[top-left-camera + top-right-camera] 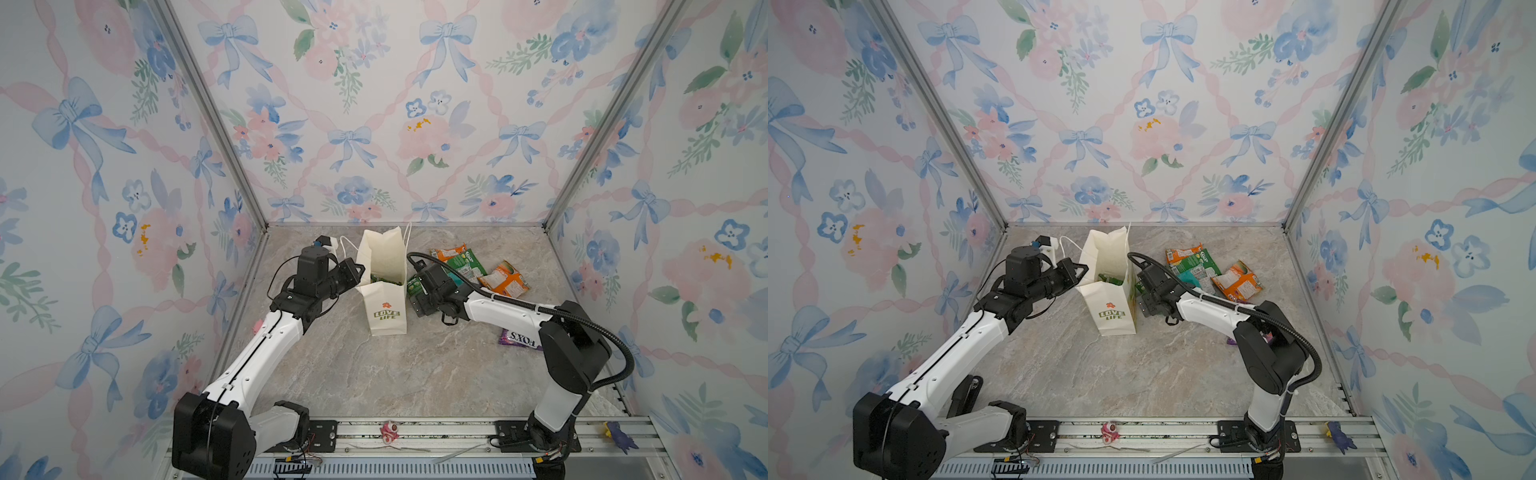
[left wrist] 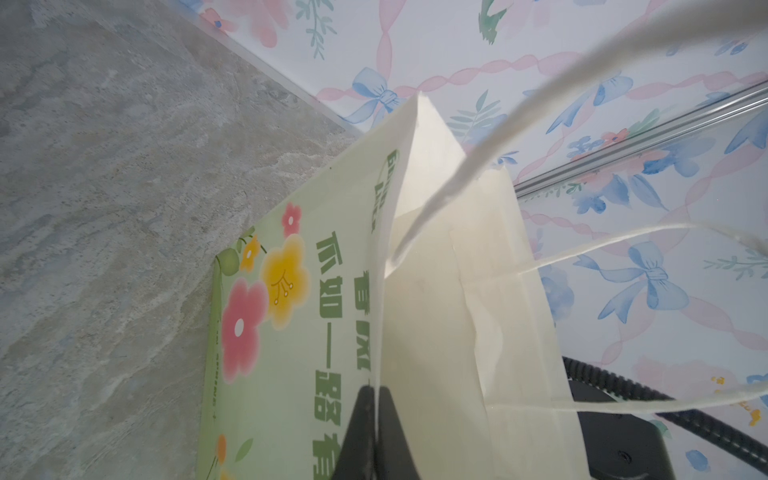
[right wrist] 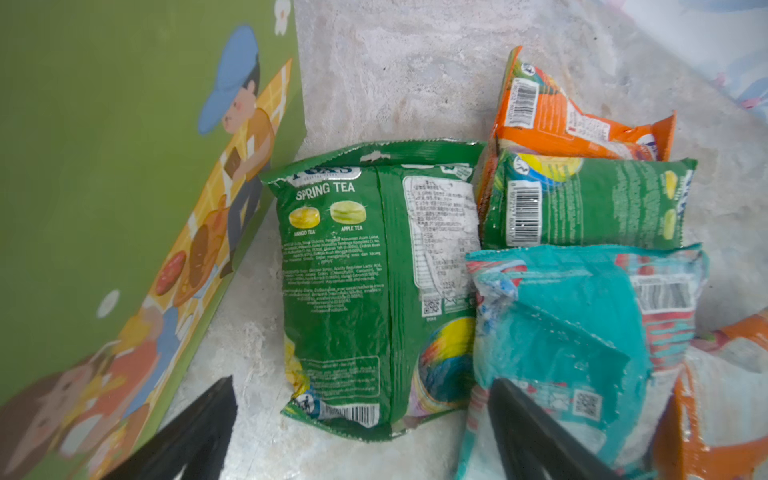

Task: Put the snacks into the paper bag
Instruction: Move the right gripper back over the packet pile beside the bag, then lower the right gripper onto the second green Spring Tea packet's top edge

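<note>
The cream paper bag (image 1: 384, 307) (image 1: 1115, 309) stands upright and open at mid-table, and a green packet (image 1: 380, 279) shows inside it. My left gripper (image 2: 376, 392) (image 1: 356, 269) is shut on the bag's left rim (image 2: 436, 291). Just right of the bag, my right gripper (image 3: 361, 382) (image 1: 417, 297) hangs open. Its fingers straddle the near end of a green snack packet (image 3: 374, 270) lying flat. Beyond lie another green packet (image 3: 590, 203), an orange one (image 3: 552, 120) and a teal one (image 3: 582, 332). A purple FOX'S packet (image 1: 519, 338) lies partly behind the right arm.
One more orange packet (image 1: 507, 280) lies further right. A pink pig figure (image 1: 389, 432) and a purple figure (image 1: 619, 434) sit on the front rail. Floral walls close in the table on three sides. The bag's cord handles (image 2: 623, 241) hang loose.
</note>
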